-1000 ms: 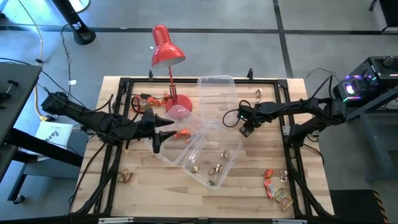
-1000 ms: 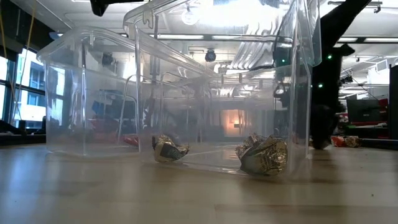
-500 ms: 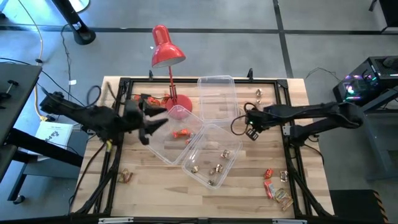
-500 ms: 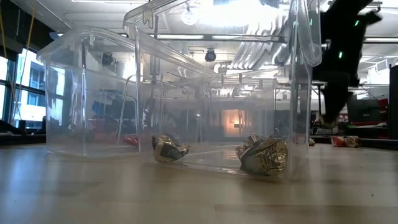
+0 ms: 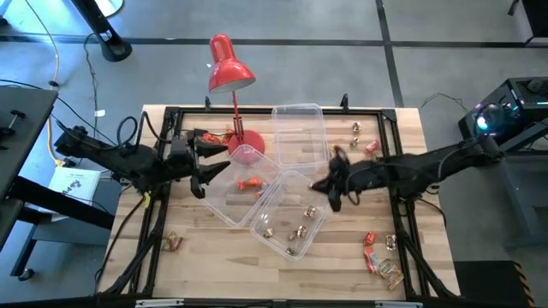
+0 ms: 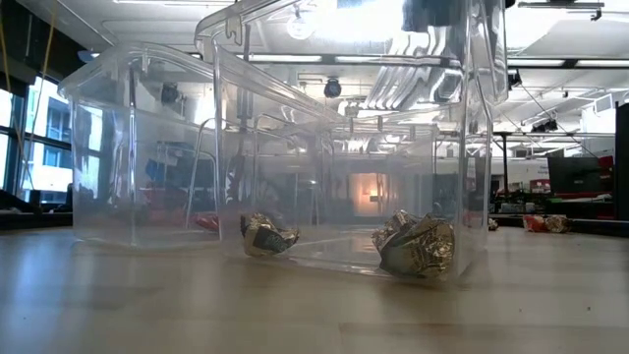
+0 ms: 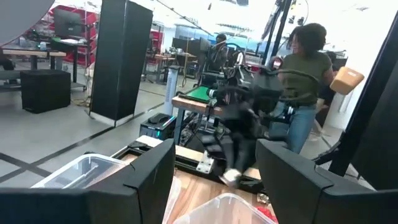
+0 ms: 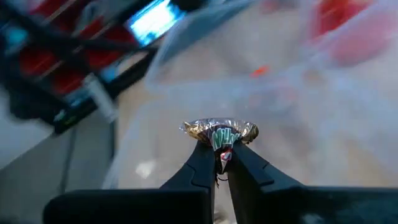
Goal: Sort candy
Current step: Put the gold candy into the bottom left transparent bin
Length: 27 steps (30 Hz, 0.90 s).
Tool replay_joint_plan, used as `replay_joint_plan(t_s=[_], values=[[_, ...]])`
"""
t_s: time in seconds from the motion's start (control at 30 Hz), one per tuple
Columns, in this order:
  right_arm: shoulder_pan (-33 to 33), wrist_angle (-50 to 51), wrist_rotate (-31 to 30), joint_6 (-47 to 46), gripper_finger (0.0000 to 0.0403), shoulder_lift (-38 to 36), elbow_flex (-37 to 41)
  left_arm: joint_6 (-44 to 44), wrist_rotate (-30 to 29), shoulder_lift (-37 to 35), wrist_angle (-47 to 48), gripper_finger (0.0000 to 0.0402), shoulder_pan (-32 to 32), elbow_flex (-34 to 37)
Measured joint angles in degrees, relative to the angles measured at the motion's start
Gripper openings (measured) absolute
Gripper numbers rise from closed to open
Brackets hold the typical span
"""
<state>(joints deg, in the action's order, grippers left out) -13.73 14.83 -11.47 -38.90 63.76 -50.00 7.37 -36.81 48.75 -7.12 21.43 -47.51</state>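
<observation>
Tubs [image 8: 348, 74] blurred behind right gripper [image 8: 221, 163] pinching gold candy [image 8: 217, 132].

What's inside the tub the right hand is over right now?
The tilted clear tub holds several gold-silver candies, two plain in the low view. The right hand sits at its rim, shut on another gold-silver candy. Glare on the walls may hide more.

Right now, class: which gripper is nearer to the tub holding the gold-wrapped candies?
Right. The right gripper, shut on a gold-wrapped candy, sits at the tub's edge. The left gripper is open, farther off beyond the neighbouring tub with the red-orange candy.
</observation>
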Motion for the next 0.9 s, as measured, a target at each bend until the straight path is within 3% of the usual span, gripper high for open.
replay_joint_plan(t_s=[0.17, 0.33, 0.53, 0.67, 0.73, 0.9], values=[[-4.7, -1.8, 3.3, -1.7, 0.0024, 6.4, 0.0, 0.0, 0.0, 0.8, 0.0, 0.0216, 0.0, 0.0], [-6.3, 1.0, 5.1, -1.6, 0.0086, 10.1, -2.2, 0.0, 0.0, 0.8, 0.0, 0.0216, 0.0, 0.0], [-6.5, 13.4, -4.0, 5.5, 0.0182, 10.9, -10.5, 0.0, 0.0, 0.8, 0.0, 0.0216, 0.0, 0.0], [-4.7, 24.7, -5.1, 7.0, 0.0218, 10.9, -15.7, 0.0, 0.0, 0.8, 0.0, 0.0216, 0.0, 0.0], [-3.2, 32.9, -8.1, 2.1, 0.0222, 10.9, -18.6, 0.1, 0.1, 0.8, 0.0, 0.0216, 0.0, 0.0], [1.2, 52.5, -22.6, -17.2, 0.0213, 10.8, -23.6, 0.5, 0.1, 0.8, 0.0, 0.0216, 0.0, 0.0]])
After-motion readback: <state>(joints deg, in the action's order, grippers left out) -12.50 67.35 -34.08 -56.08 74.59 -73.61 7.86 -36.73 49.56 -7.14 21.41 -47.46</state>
